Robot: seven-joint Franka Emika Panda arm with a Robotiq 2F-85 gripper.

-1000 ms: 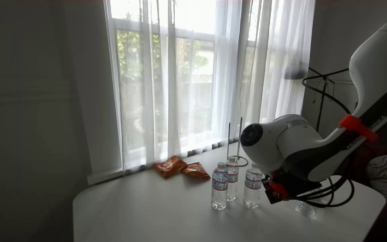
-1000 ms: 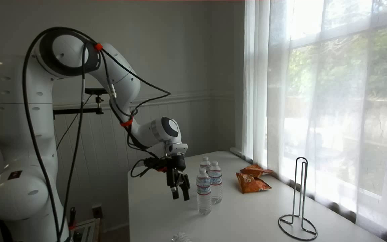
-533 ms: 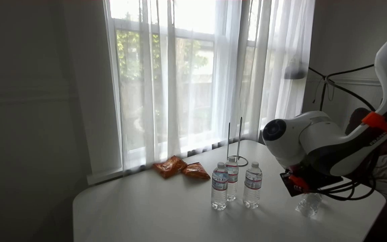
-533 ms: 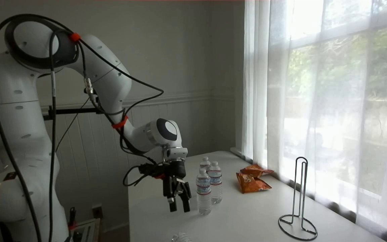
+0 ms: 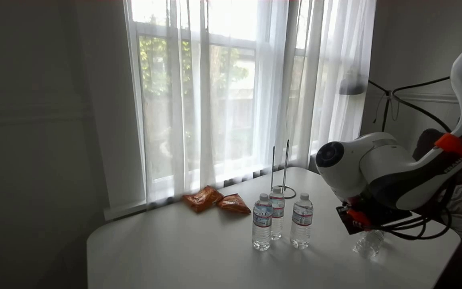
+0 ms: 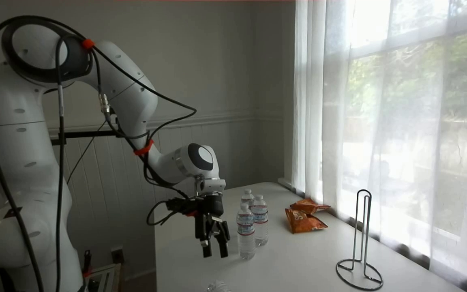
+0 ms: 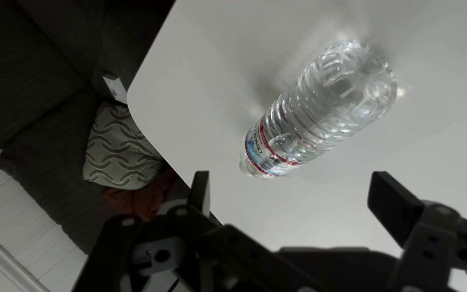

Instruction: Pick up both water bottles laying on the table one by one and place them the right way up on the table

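Fingers [image 7: 393, 205] spread wide, nothing between them, and there's my bottle [image 7: 318, 111] in the wrist view, lying aslant beyond the tips, cap end toward the left edge of the table [image 7: 213, 89]. I'd turn to close square across its body, then drop low and squeeze softly; that thin plastic could crumple. Out to its left in an exterior view, three upright bottles [image 5: 262, 224] stand close together; I'd tip mine up well clear of them.

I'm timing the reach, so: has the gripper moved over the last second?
Yes. In an exterior view, the gripper is lower in the picture: it now shows closer to the lying bottle, which has stayed put.
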